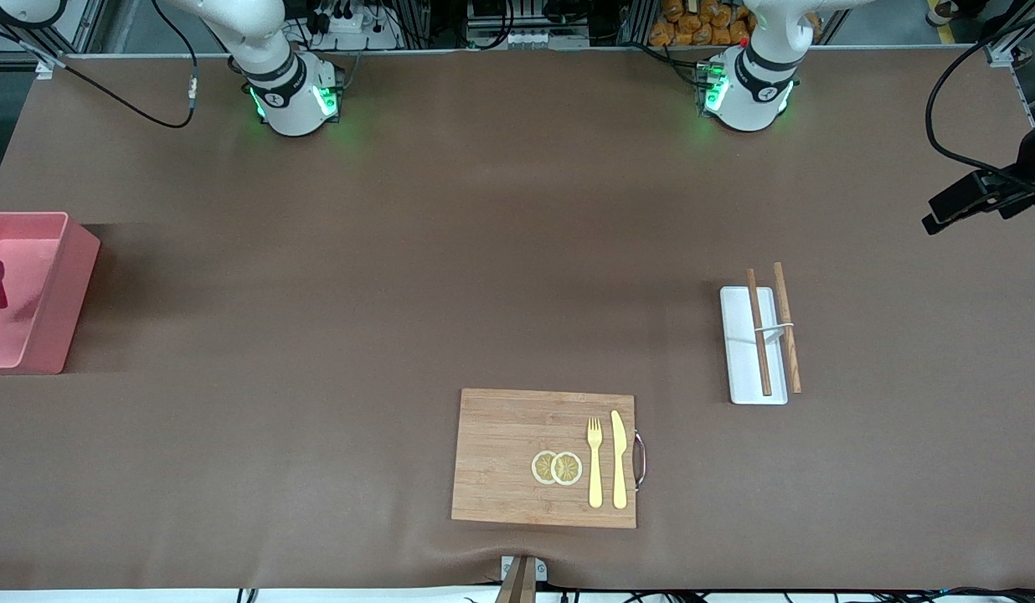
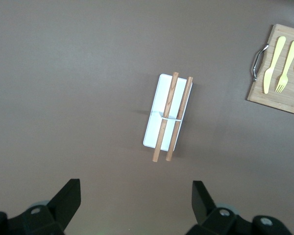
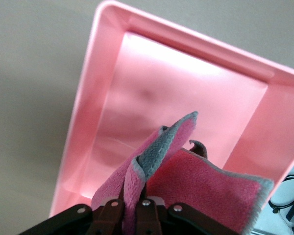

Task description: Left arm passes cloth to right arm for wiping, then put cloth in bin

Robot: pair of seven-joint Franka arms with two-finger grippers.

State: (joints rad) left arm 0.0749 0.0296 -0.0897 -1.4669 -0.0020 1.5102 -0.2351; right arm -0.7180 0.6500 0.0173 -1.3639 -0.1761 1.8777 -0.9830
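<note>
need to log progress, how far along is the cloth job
The handover looks done: the left hand is open and empty above the white tray. In hand: the right hand grips the cloth directly over the bin. Left: release it into the bin.

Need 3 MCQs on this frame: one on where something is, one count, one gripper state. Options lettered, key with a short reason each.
1. The cloth is:
A. on the cutting board
B. held over the bin
C. on the white tray

2. Wooden sticks across the white tray:
A. one
B. two
C. four

3. The left gripper is:
A. open and empty
B. shut on the cloth
C. shut on a fork

Key:
1 B: the right wrist view shows the right gripper pinching the cloth above the bin's floor.
2 B: two sticks lie lengthwise there.
3 A: its fingers stand wide apart, nothing between.
</note>
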